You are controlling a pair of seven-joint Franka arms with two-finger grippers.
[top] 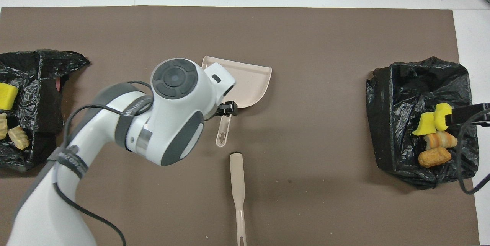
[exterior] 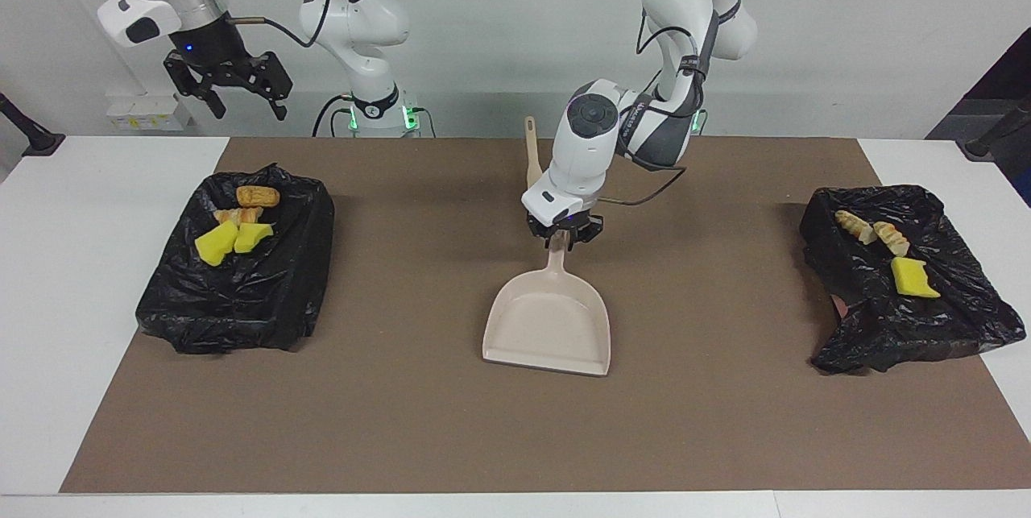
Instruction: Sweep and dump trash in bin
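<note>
The beige dustpan (exterior: 548,325) (top: 249,81) lies flat on the brown mat at mid-table, its handle pointing toward the robots. My left gripper (exterior: 562,238) (top: 226,110) is well above that handle, fingers open. Trash lies in two black-bagged bins. Yellow sponge chunks (exterior: 217,244) (top: 428,123) and bread pieces (exterior: 258,196) are in the bin (exterior: 242,300) at the right arm's end. More sponge (exterior: 912,276) (top: 7,96) and bread is in the bin (exterior: 886,325) at the left arm's end. My right gripper (exterior: 229,87) (top: 465,114) waits open, high over its bin.
A beige brush handle (exterior: 532,155) (top: 237,188) lies on the mat nearer to the robots than the dustpan, partly hidden by the left arm in the facing view. White table borders the brown mat (exterior: 403,421) on all sides but the robots'.
</note>
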